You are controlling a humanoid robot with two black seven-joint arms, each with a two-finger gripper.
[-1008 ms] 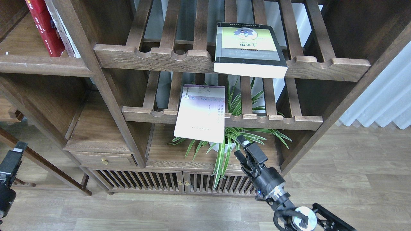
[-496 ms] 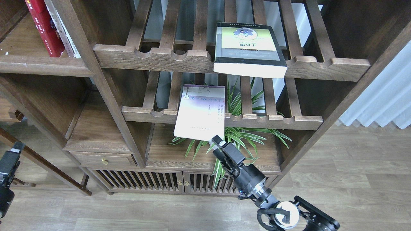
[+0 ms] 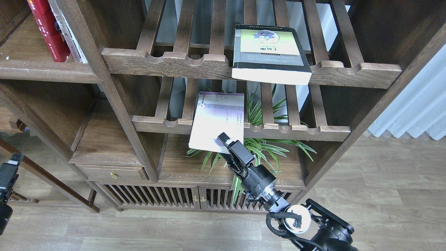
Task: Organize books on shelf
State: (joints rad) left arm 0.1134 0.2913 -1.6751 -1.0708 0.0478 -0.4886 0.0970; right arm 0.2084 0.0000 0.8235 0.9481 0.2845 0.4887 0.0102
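Note:
The pale lavender-white book [image 3: 216, 118] lies flat on the lower slatted rack and overhangs its front rail. My right gripper [image 3: 224, 145] is open, its jaws astride the book's front right corner, one finger over the cover and one below. The thick black-grey book with the yellow-green panel [image 3: 270, 52] lies on the upper slatted rack and overhangs it. The red book [image 3: 47, 29] stands on the solid dark-brown shelf [image 3: 41, 71] at upper left, beside other upright books. My left gripper [image 3: 12, 167] is low at the left edge, end-on and dark.
A spider plant in a white pot [image 3: 259, 148] stands under the lower rack, right behind my right gripper. Below are a small drawer [image 3: 111, 172] and slatted cabinet doors [image 3: 174, 200]. A white curtain [image 3: 414, 111] hangs at right over the wooden floor.
My right gripper has moved up and to the left, from in front of the plant to the lavender book's front right corner. The books have not moved. The left arm has barely shifted.

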